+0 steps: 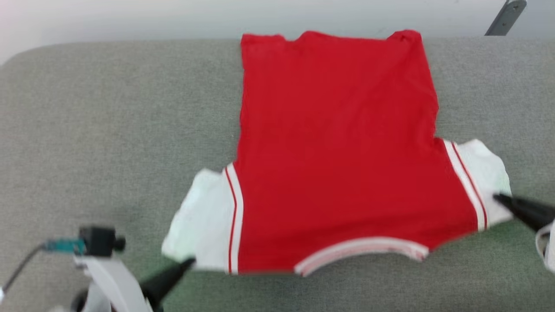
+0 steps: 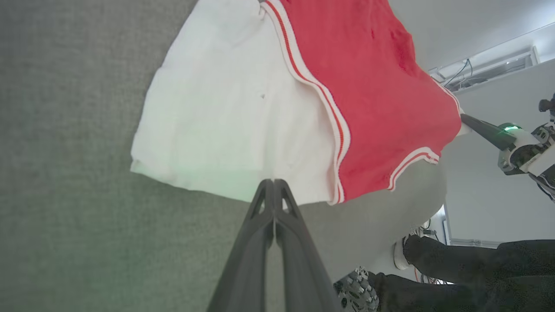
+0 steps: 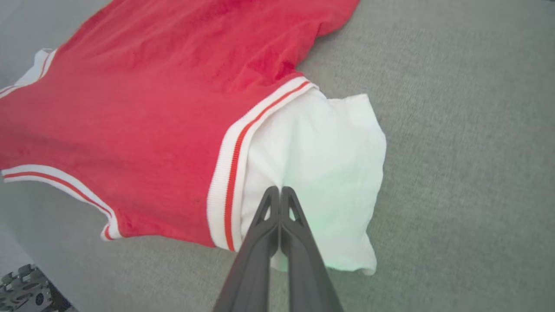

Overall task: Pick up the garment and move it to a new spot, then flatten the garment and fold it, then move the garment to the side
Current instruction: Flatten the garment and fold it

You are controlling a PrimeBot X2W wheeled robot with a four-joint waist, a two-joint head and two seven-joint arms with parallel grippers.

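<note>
The garment (image 1: 338,143) lies spread flat on the grey padded table (image 1: 108,130), a red body with white sleeves and striped trim, its collar toward me. My left gripper (image 1: 190,261) is shut, its tip at the near edge of the left white sleeve (image 2: 225,121). In the left wrist view the closed left gripper (image 2: 273,181) meets that sleeve's hem. My right gripper (image 1: 496,197) is shut too, its tip pinching the right white sleeve (image 3: 329,151). White sleeve fabric is pinched between the pressed-together fingers of the right gripper (image 3: 281,188).
The table's far edge runs just behind the garment's hem, with a grey metal bracket (image 1: 505,17) beyond it at the right. Bare grey padding lies left and right of the garment. A person's dark-clothed legs (image 2: 455,264) stand beside the table in the left wrist view.
</note>
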